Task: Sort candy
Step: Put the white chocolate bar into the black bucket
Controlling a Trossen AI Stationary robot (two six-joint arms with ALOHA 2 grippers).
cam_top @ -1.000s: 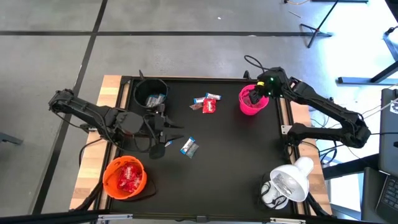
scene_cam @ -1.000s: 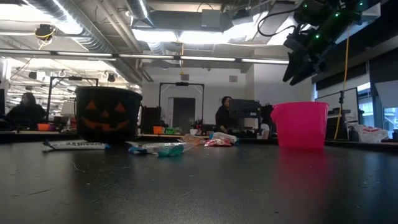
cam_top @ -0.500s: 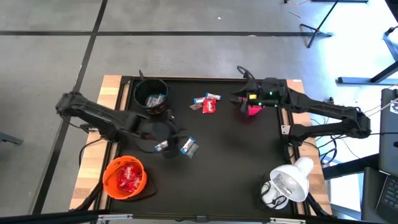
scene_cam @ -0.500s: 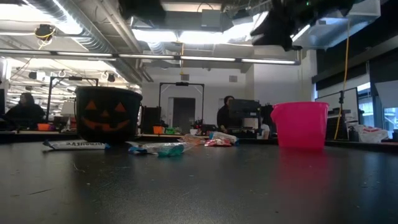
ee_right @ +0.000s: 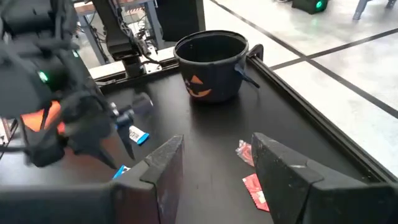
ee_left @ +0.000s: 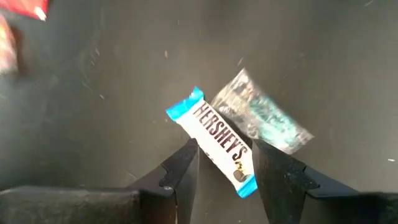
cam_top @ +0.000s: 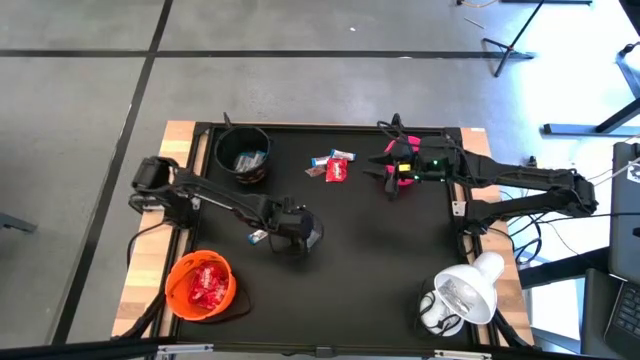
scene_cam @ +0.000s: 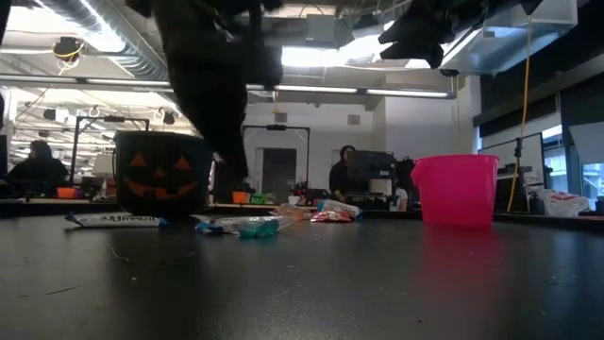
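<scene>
Pickup step: the left gripper (ee_left: 224, 171) hung open and empty, its fingers either side of a blue-and-white candy (ee_left: 217, 140) lying on the table (ee_left: 112, 112) (clear wrapper (ee_left: 264, 115) just beyond); descending and closing seemed next.

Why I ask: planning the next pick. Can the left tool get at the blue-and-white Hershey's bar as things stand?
Probably yes. The left tool hangs open right over the Hershey's bar, its fingers either side, nothing lying between them; only a clear wrapper touches it.
</scene>
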